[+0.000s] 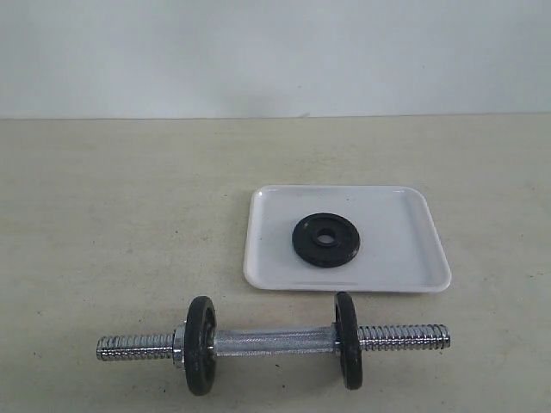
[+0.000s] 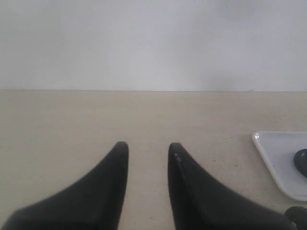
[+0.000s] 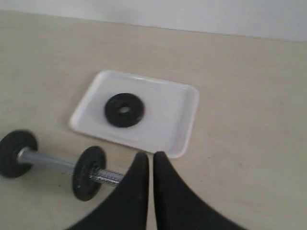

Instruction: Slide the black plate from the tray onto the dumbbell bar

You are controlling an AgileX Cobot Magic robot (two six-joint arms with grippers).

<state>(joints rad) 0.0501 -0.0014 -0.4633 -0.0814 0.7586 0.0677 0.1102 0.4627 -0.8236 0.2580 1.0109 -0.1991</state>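
Note:
The black plate [image 1: 326, 240] lies flat in the middle of the white tray [image 1: 392, 219]. In front of the tray the dumbbell bar [image 1: 274, 342] rests on the table, with two black discs [image 1: 200, 345] [image 1: 348, 339] standing on it. Neither gripper shows in the exterior view. My left gripper [image 2: 148, 146] is open over bare table with nothing between its fingers; the tray [image 2: 278, 153] sits off to one side of it. My right gripper [image 3: 151, 155] is shut and empty, hovering near the tray [image 3: 168, 120] corner and the bar's threaded end [image 3: 106, 175], apart from the black plate [image 3: 124, 109].
The beige table [image 1: 103, 224] runs back to a plain white wall [image 1: 275, 52]. Both threaded ends of the bar stick out past the discs. A dark round shape [image 2: 297, 213] shows at one corner of the left wrist view.

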